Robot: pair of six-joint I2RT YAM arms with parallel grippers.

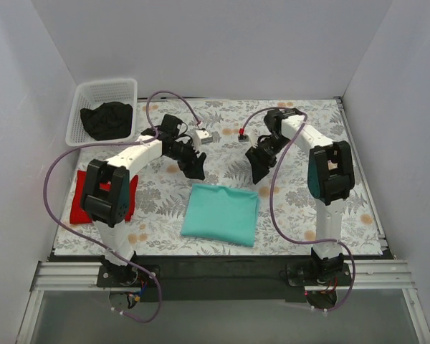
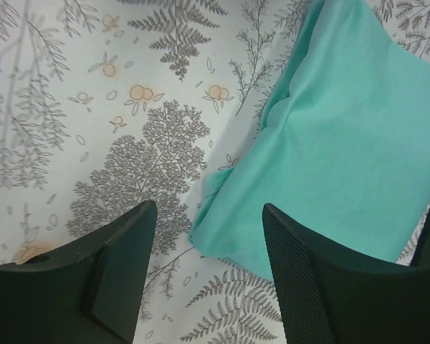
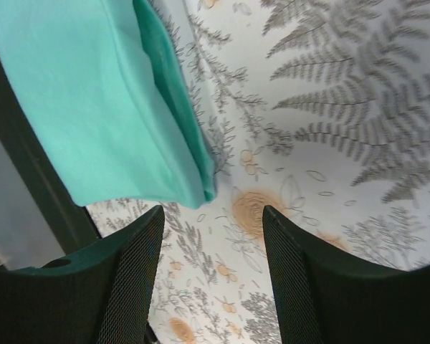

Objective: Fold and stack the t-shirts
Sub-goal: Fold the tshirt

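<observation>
On the floral cloth (image 1: 358, 186), seen from the top camera, the teal t-shirt (image 1: 221, 215) lies as a flat, folded rectangle. The left gripper (image 1: 193, 165) hangs just behind its far left corner and the right gripper (image 1: 260, 166) just behind its far right corner. Neither one touches it. The red t-shirt (image 1: 75, 211) lies well apart, to the left of the teal one, and the left arm hides a large part of it. Farther behind on the left, a white basket (image 1: 107, 84) holds a dark cloth (image 1: 107, 120).

From the left wrist, the left gripper (image 2: 208, 211) has its jaws apart and nothing is between them. A corner of the teal t-shirt (image 2: 344, 143) lies below.

From the right wrist, the right gripper (image 3: 211, 211) is also spread and empty, with the doubled edge of the teal t-shirt (image 3: 93, 93) just beside it.

I judge that the folding of the teal shirt is finished and the stacking is the step that comes. The next move calls for a grip on one shirt at two edges, so that the layers do not slide open.

I can read no brand, label or writing in any view.
</observation>
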